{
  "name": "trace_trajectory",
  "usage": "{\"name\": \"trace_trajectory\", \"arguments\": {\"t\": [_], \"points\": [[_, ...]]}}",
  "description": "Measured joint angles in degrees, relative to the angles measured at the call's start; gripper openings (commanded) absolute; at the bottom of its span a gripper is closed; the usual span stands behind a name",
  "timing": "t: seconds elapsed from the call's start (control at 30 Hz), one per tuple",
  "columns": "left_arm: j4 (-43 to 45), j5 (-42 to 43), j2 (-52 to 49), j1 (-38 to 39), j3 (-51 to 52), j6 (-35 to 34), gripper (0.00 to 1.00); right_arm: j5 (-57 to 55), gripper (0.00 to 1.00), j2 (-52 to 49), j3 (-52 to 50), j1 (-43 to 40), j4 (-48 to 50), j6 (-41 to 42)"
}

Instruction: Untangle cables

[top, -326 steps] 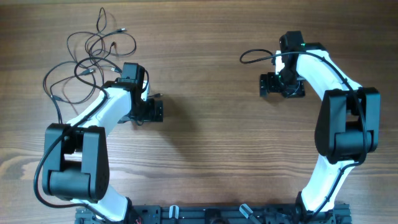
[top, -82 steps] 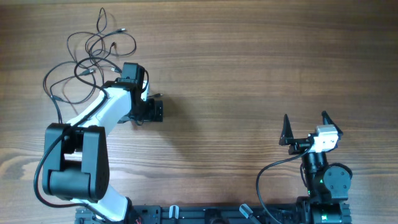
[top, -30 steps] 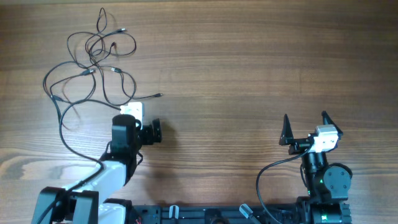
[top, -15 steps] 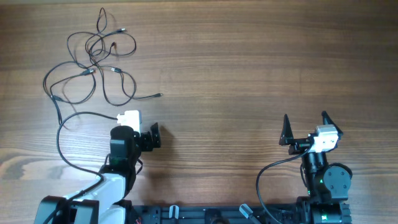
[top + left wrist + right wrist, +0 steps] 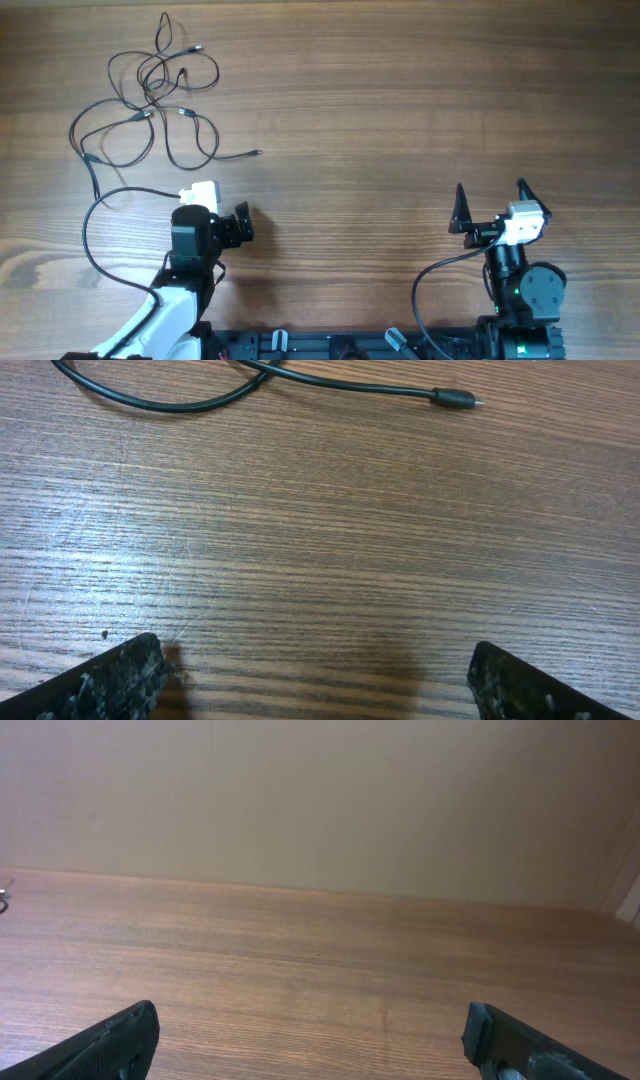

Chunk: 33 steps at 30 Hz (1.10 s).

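Observation:
The cables (image 5: 150, 95) lie as a loose bunch of thin black loops at the far left of the wooden table. One strand runs out to the right and ends in a small plug (image 5: 255, 153). That strand (image 5: 200, 400) and its silvery plug tip (image 5: 455, 400) cross the top of the left wrist view. My left gripper (image 5: 232, 222) (image 5: 315, 680) is open over bare wood, short of the bunch and touching nothing. My right gripper (image 5: 490, 205) (image 5: 312, 1035) stands open and raised at the near right, far from the cables, with nothing between its fingers.
A thicker black robot cable (image 5: 100, 200) arcs from the left arm past the bunch's lower edge. Another one (image 5: 430, 280) loops beside the right arm's base. A black base rail (image 5: 350, 345) runs along the near edge. A beige wall (image 5: 320, 800) rises behind the table.
My left arm has drawn back toward the near edge, away from the cables, which lie as before. The right arm has not moved in the last second.

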<state>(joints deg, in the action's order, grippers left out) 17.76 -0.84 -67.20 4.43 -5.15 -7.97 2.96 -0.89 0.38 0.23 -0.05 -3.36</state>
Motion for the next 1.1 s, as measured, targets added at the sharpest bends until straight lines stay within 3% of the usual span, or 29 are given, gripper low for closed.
{"name": "trace_trajectory", "arguments": {"t": [0.3,0.63,0.87,1.1], "points": [[-2.7,-0.4,1.5,0.0,-0.2,0.0,1.00,0.0,0.99,0.0,0.0,0.0,0.0,0.0],[-14.1,-0.9,10.8,0.3,0.2,-0.4,1.00,0.0,1.00,0.0,0.0,0.0,0.0,0.0],[-22.1,-0.2,25.8,0.4,3.8,-0.7,1.00,0.0,1.00,0.0,0.0,0.0,0.0,0.0],[-22.2,0.7,44.9,0.4,4.5,3.7,1.00,0.0,1.00,0.0,0.0,0.0,0.0,0.0]]}}
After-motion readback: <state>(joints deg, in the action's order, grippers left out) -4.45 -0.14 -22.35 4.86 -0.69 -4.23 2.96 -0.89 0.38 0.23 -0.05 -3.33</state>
